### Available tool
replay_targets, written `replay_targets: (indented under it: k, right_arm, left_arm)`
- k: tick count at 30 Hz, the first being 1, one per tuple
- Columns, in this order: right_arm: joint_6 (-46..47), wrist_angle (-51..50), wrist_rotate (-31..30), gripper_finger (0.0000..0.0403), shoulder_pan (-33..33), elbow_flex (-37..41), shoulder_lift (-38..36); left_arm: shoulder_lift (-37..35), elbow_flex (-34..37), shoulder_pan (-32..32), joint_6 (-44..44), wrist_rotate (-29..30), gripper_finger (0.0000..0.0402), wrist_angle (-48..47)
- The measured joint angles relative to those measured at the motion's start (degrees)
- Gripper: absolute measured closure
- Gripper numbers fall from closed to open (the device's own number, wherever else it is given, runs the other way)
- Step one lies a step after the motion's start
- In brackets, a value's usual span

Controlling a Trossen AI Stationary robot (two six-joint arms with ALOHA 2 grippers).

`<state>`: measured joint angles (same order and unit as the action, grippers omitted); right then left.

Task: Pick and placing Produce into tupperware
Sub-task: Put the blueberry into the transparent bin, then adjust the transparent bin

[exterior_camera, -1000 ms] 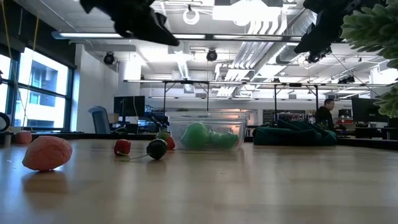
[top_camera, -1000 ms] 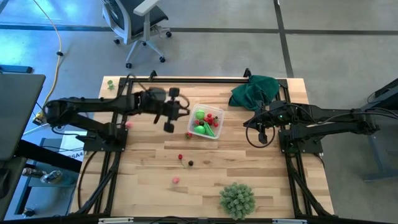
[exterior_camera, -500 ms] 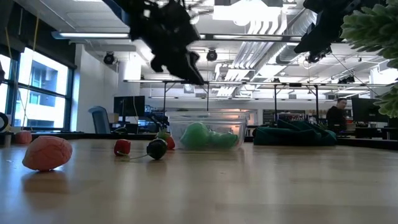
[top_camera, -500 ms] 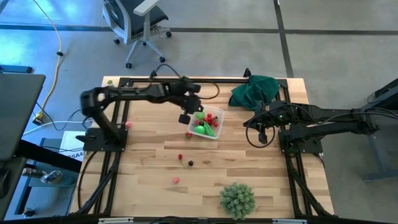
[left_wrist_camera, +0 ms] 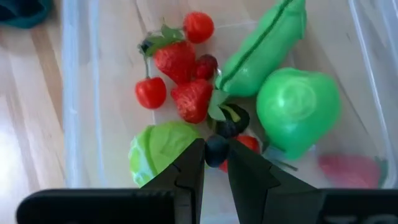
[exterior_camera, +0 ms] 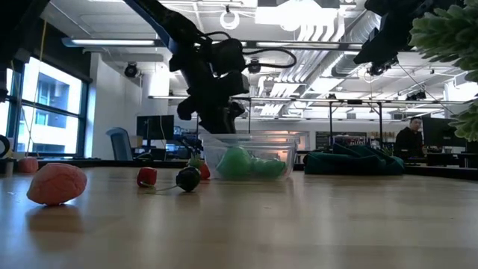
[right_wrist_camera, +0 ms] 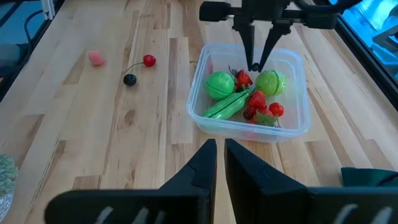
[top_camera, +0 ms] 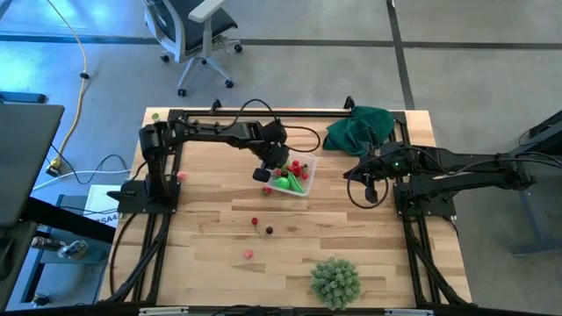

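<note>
Produce: we are watching the left tool (left_wrist_camera: 216, 163) pinching a dark berry (left_wrist_camera: 216, 149) over the tupperware (top_camera: 304, 186); releasing high risks a bounce-out; right tool (right_wrist_camera: 220, 155) closed, waiting.

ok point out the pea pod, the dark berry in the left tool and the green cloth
pea pod (left_wrist_camera: 261, 46): left wrist view, middle of the pod
dark berry (left_wrist_camera: 216, 149): left wrist view, its top, between the tool's fingertips
green cloth (top_camera: 360, 127): high view, centre of the heap

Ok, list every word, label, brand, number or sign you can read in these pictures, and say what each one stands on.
No text can be read in full in any view.
White label beside the table's left edge, by the left arm's base: dark print, partly readable, large characters ending "SA4", the rest too small to read.
Tupperware, produce and arms: no lettering visible.
</note>
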<state>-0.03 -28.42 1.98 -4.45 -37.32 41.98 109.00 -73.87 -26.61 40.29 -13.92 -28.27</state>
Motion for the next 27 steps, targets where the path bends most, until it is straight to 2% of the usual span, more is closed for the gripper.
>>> replay_targets:
  k: [10, 21, 27]
  right_arm:
    - [0.0, 0.0, 0.0, 0.0379, 0.0, 0.0, 0.0]
    - [0.0, 0.0, 0.0, 0.0379, 0.0, 0.0, 0.0]
    - [0.0, 0.0, 0.0, 0.0379, 0.0, 0.0, 0.0]
  left_arm:
    - [0.0, 0.0, 0.0, 1.5, 0.0, 0.0341, -1.8]
    - [0.0, 0.0, 0.0, 1.4, -0.2, 0.0266, -1.5]
    - [-0.1, -2.7, 0.0, -0.3, -1.8, 0.0255, -5.0]
